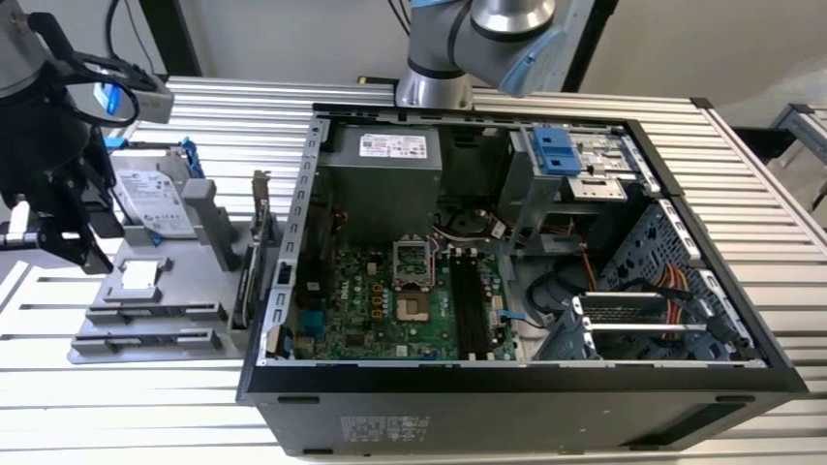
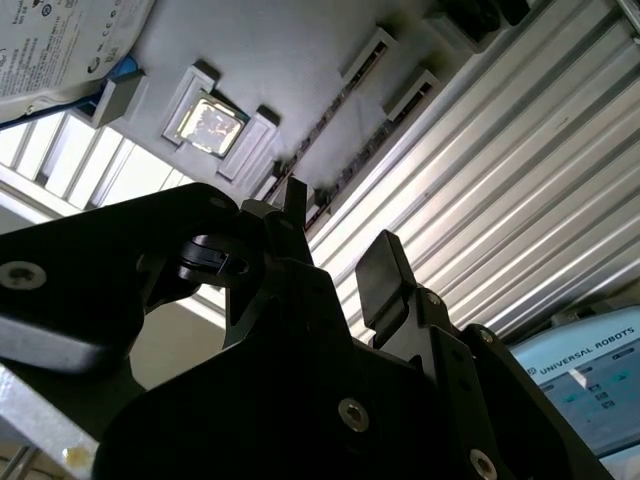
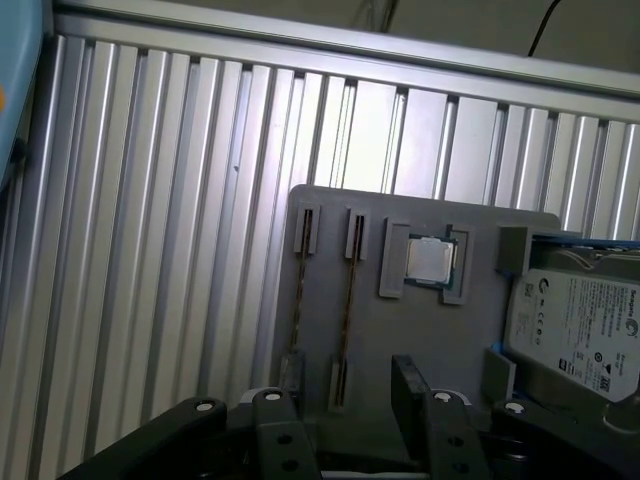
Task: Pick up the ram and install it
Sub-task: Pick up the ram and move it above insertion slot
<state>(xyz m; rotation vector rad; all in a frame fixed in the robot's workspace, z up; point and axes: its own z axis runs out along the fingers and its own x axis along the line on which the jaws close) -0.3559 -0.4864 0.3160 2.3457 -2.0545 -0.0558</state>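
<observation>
Two ram sticks stand on edge in slots of a grey fixture plate [image 3: 440, 330]. In the first wrist view they are thin dark strips, one [image 3: 347, 300] beside the other [image 3: 300, 290]. In the second wrist view the same strips [image 2: 335, 115] cross the plate. My black gripper [image 3: 345, 400] hovers above the plate, open, with nothing between its fingers [image 3: 410, 385]. The nearer ram lines up with the gap between them. In the exterior view the gripper [image 1: 80, 247] hangs over the fixture [image 1: 155, 291] at that view's left.
On the same fixture lie a processor chip [image 3: 428, 262] and a silver hard drive [image 3: 580, 330] with blue bracket. The open computer case [image 1: 517, 387] with green motherboard [image 1: 387, 300] fills the exterior view's middle. A ribbed aluminium table [image 3: 150, 250] lies underneath. A teach pendant [image 2: 590, 380] sits nearby.
</observation>
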